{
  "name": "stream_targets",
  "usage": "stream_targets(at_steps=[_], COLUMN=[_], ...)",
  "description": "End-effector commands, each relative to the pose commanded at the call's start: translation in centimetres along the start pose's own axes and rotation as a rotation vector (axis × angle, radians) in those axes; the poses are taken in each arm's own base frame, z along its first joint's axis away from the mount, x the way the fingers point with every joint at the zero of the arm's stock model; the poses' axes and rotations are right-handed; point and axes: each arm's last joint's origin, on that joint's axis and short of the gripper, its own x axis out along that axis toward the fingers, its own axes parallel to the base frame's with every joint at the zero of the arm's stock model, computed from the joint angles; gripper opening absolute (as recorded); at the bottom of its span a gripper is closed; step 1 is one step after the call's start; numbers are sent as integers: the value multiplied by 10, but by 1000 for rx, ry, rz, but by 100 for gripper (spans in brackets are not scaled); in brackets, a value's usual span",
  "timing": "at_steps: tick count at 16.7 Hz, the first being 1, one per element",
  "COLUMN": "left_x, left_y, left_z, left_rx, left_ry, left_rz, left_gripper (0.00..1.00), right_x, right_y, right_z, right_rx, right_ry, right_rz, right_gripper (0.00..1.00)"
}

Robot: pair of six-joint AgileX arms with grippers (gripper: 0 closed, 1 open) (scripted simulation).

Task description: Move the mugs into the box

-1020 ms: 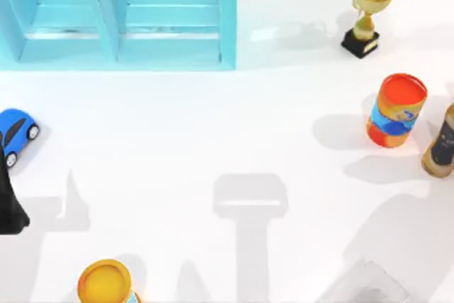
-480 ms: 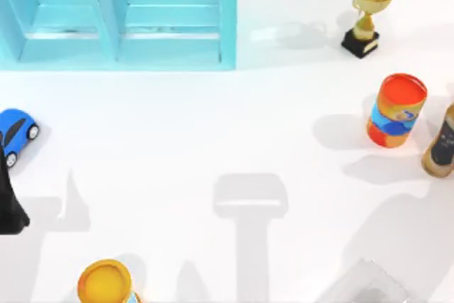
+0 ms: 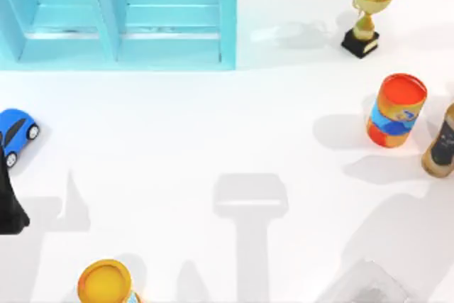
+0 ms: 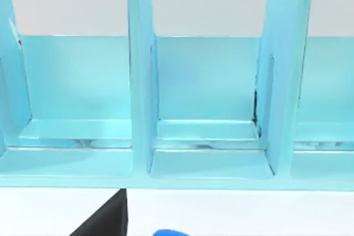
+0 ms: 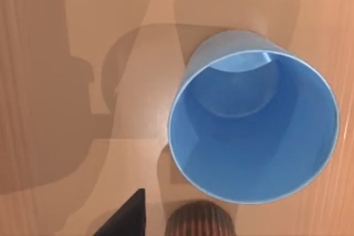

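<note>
AgileX table, left to right: at the top view's left edge my left pincer (image 3: 7, 200) sits as a dark shape just beside a blue toy car (image 3: 17, 133); whether it is released or clenched I cannot tell. Behind them, across the far left of the white table (image 3: 213, 133), stands a pale blue rack (image 3: 120, 26) of open compartments. My left wrist camera faces those compartments head-on, their dividers upright.

At the near edge, left of centre, a yellow-topped can (image 3: 105, 282) stands upright. Far right at the back is a gold trophy (image 3: 369, 12) on a black base. Nearer, an orange-and-blue can (image 3: 396, 110) stands upright, with a brown bottle (image 3: 441, 143) just beside it at the right edge.

My right wrist camera looks straight down on a tan, wood-grained surface (image 5: 50, 136). The blue mug (image 5: 251, 131) stands on it upright, mouth open to the lens. The brown ribbed mug (image 5: 199, 222) is just beside it; whether the two touch I cannot tell. A dark tip of my right pincer (image 5: 126, 218) juts in next to the brown mug, apart from both cups. Whether that pincer is released or clenched I cannot tell; it grasps neither mug that I can see. Shadows of the arm fall across the wood.
</note>
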Motion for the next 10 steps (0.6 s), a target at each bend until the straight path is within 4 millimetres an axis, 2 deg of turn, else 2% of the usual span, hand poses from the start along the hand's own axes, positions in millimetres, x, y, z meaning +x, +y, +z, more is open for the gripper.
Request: stream_targets(at_steps=[6, 8, 10], left_x=[0, 0, 0], left_y=[0, 0, 0], left_z=[0, 0, 0], left_rx=[0, 0, 0], left_ry=[0, 0, 0], left_rz=[0, 0, 0], left_gripper=[100, 100, 100], right_x=[-1, -9, -26], right_y=[-1, -2, -3], right_z=[0, 1, 4], right_rx=[2, 3, 3], right_ry=[0, 1, 3], right_rz=[0, 1, 1], right_gripper=[100, 100, 100])
